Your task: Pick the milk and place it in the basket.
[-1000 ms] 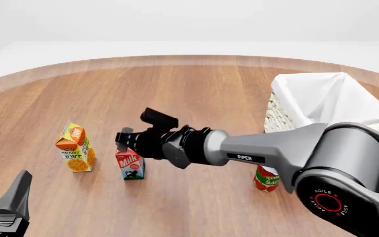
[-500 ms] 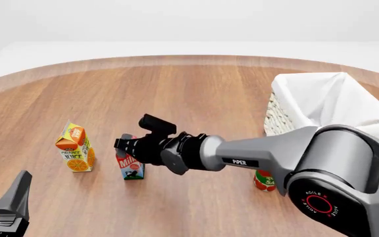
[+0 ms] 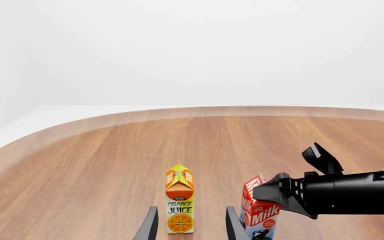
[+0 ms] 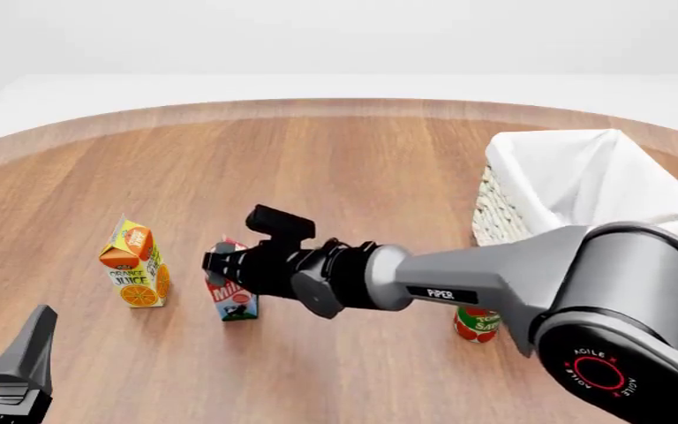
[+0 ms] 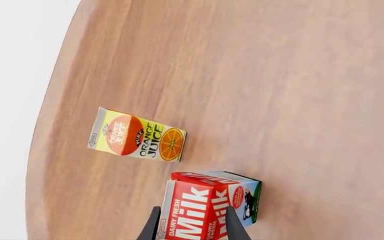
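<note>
- Since a second ago the right tool (image 4: 216, 261) has come lower and a little leftward, so that it now sits over the red top of the milk (image 4: 232, 296), hiding more of the carton's lettering than before.
- In the right wrist view its two fingers (image 5: 153, 226) stand spread on either side of the carton's top, one at each side; whether they press on it I cannot tell.
- The left tool (image 4: 15, 371) has not shifted: it waits low at the near left edge, its fingers parted, gripping nothing.
- The milk stands upright on the bench (image 4: 351, 168), just right of the juice carton (image 4: 137, 264), the two apart.
- Count: two cartons, one can (image 4: 476, 322), one basket (image 4: 586, 190), two arms.
- The can stands near the basket's near corner; the basket sits at the far right, well apart from the milk.
</note>
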